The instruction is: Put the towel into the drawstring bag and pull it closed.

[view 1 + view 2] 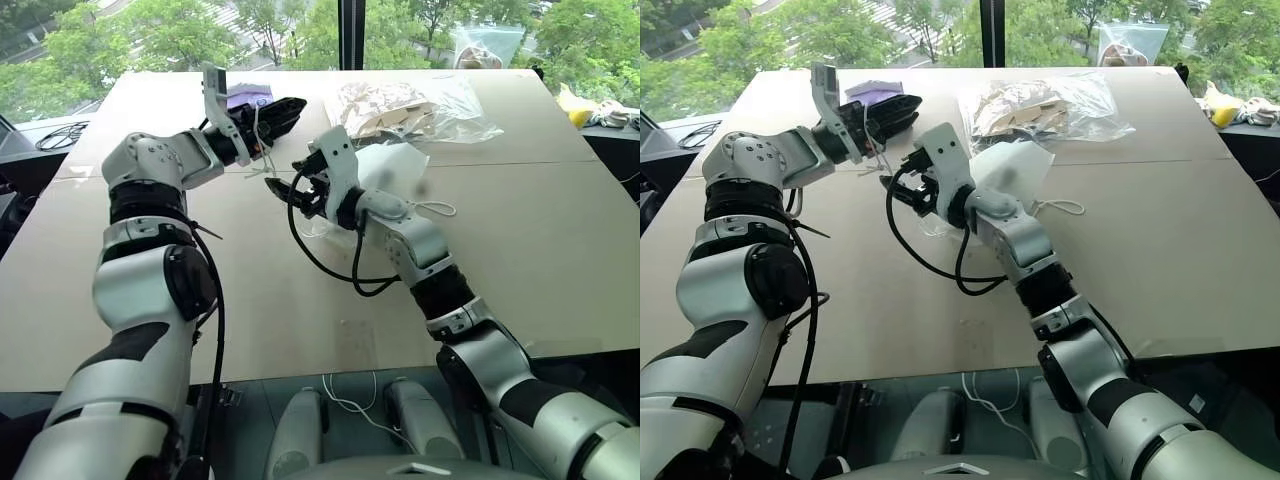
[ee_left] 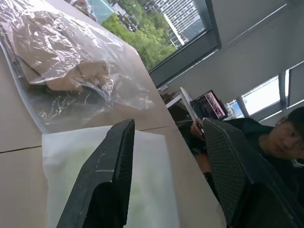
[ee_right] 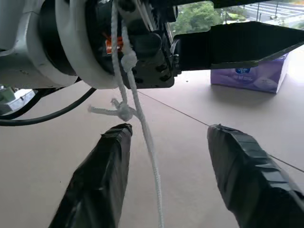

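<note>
The drawstring bag (image 1: pixel 392 165), thin translucent white, lies on the table behind my right wrist. One cord loop (image 1: pixel 437 208) trails to its right. Another white cord (image 3: pixel 124 112) with a knot hangs from my left wrist and drops between my right gripper's fingers, which are not touching it. My right gripper (image 1: pixel 285 180) points left, open. My left gripper (image 1: pixel 295 112) is held level above the table, pointing right over the bag (image 2: pixel 147 161), open with nothing between its fingers. The towel is hidden; only a faint green tinge shows through the bag.
A clear plastic bag of tan pieces (image 1: pixel 405 108) lies behind the drawstring bag. A purple tissue pack (image 1: pixel 248 97) sits just behind my left gripper. A person (image 2: pixel 280 137) sits beyond the table's right side. Windows line the back edge.
</note>
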Tool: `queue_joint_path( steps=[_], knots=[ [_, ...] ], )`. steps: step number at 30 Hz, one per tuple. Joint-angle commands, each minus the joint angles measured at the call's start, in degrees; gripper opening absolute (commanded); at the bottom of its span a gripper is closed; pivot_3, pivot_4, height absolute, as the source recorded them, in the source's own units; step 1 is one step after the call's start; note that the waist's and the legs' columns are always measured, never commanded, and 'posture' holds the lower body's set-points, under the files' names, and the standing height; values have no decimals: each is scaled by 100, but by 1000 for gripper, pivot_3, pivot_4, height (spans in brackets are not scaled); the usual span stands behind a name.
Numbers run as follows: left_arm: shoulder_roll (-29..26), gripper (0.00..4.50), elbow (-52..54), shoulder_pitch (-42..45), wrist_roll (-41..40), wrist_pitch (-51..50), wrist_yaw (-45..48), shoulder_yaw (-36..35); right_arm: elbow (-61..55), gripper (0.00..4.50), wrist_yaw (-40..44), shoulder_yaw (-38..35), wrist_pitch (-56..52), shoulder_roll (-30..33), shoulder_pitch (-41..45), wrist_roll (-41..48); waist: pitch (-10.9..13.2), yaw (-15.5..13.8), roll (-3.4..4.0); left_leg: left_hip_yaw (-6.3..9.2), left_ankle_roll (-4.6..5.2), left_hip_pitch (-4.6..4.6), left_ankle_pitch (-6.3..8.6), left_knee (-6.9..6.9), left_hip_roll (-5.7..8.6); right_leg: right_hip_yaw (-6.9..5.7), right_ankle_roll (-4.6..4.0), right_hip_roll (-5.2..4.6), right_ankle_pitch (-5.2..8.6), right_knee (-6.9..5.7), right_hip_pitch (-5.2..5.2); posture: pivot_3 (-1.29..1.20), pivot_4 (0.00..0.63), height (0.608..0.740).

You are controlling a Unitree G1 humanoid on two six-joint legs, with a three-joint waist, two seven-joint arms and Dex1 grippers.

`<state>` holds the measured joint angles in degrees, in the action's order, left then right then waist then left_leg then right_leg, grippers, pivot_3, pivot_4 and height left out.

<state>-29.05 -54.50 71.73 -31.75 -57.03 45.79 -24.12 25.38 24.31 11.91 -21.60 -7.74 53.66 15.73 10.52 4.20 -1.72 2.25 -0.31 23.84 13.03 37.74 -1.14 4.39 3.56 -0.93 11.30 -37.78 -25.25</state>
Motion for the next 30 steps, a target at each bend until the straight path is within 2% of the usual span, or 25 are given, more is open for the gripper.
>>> queue_joint_path(
  steps=[1, 4, 9, 15, 24, 30],
  knots=[
    [-58, 2287, 355, 74, -164, -36, -4, -61, -84, 1147, 119, -48, 261, -591, 324, 106, 0, 2, 0, 0, 0, 0, 0, -1, 0, 0, 0, 0, 0, 0, 0, 0, 150, 740],
    [-79, 2287, 377, 59, -156, -41, -18, -73, -301, 79, 349, -5, 220, -580, 215, 273, 0, 2, 0, 0, 0, 1, 0, -4, 0, 0, 0, 0, 0, 1, -2, 0, 150, 740],
    [-99, 2287, 446, -6, -132, -22, -55, -72, -1090, 79, 988, 70, -122, -464, -126, 872, 0, 1, 0, 0, -1, 1, 0, -7, 0, 0, 0, 0, 0, 0, -5, 0, 150, 740],
    [-129, 2287, 437, -71, -42, 88, -49, 12, -2101, 79, 1327, -121, -821, -191, -514, 1749, 0, -12, 0, 3, -1, 1, 0, -11, 0, -3, 0, -1, 0, 1, -5, 0, 150, 740],
    [-199, 2287, 903, -395, 100, 188, 501, 563, -2019, 79, 615, -1275, -887, -189, -311, 2499, 0, -15, 0, 4, -7, 1, -4, -13, 0, -3, 0, -1, 0, 0, -5, 0, 150, 740],
    [-287, 2287, 1204, -583, 2, 169, 701, 620, -1943, 79, 383, -1475, -892, -164, -305, 2566, 0, -8, 0, 0, -7, 1, -4, -33, -2, -1, -1, 0, 0, 1, -15, 0, 150, 740]
  ],
)
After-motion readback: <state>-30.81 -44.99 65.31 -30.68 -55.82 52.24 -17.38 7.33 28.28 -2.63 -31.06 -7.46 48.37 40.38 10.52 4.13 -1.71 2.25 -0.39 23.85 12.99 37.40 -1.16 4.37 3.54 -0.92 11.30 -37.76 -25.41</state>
